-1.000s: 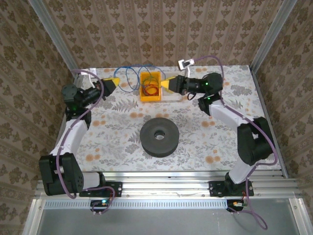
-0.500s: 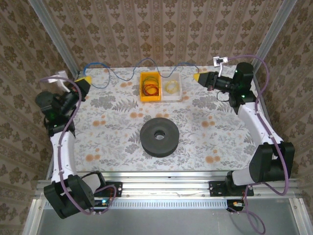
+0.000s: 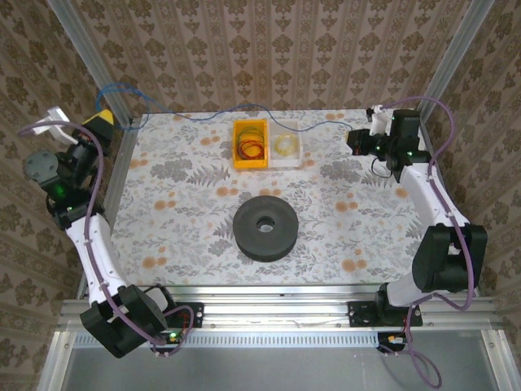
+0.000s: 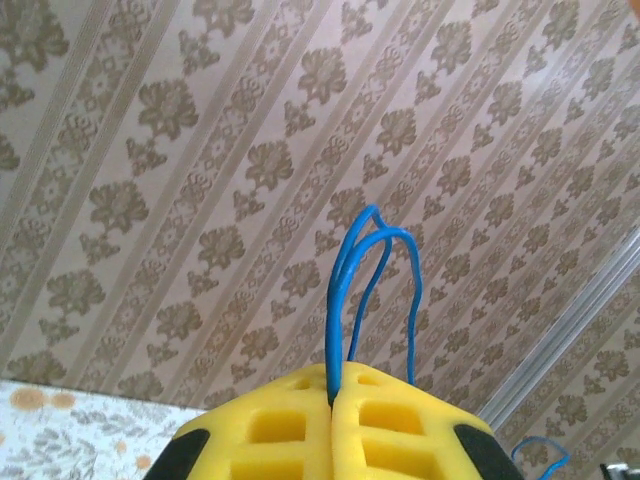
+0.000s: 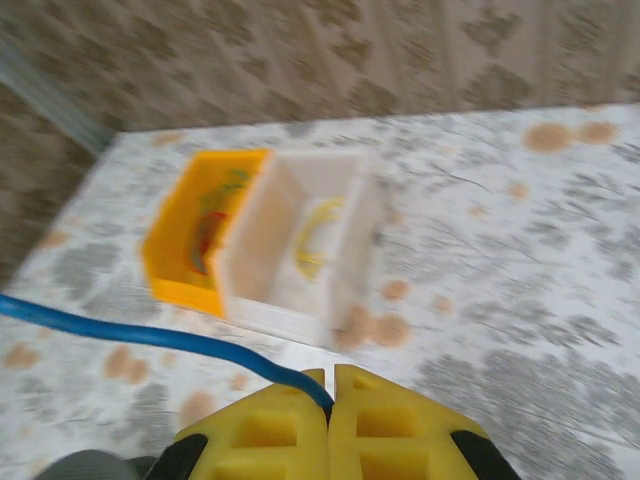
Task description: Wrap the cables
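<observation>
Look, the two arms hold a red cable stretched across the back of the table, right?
Not red: the cable stretched across the back of the table is blue, as the right wrist view shows. The left end effector and right end effector are shut on it.

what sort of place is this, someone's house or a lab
Most likely a robot lab cell, not a house: wallpaper panels stand inside an aluminium frame, and the left arm and right arm are bolted to a metal rail at the edge of a flower-print table.
</observation>
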### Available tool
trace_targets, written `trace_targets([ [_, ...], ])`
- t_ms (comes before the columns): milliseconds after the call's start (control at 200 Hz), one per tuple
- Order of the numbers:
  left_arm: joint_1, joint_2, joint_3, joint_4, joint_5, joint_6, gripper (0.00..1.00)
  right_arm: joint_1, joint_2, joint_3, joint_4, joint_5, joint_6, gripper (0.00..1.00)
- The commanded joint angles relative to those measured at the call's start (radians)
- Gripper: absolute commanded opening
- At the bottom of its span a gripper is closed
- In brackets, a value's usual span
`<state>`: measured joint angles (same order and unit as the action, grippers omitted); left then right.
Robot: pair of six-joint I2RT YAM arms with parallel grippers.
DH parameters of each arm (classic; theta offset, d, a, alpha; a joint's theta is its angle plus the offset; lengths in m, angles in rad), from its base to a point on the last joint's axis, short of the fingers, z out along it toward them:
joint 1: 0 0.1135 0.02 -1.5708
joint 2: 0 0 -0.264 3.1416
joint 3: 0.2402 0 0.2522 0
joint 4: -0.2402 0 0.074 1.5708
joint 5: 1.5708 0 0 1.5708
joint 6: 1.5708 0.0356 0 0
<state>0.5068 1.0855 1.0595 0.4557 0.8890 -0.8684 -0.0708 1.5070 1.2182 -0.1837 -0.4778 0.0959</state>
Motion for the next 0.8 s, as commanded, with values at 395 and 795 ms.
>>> trace_targets([
  [395, 0.033, 0.114, 0.307, 0.011, -0.133, -0.156, 0.0, 0.113, 0.071, -0.187, 0.213, 0.562, -0.44, 0.0],
  [795, -0.059, 0.183, 0.552, -0.248, -0.195, 0.05, 0.0, 0.114, 0.178, -0.194, 0.332, 0.677, -0.544, 0.0],
])
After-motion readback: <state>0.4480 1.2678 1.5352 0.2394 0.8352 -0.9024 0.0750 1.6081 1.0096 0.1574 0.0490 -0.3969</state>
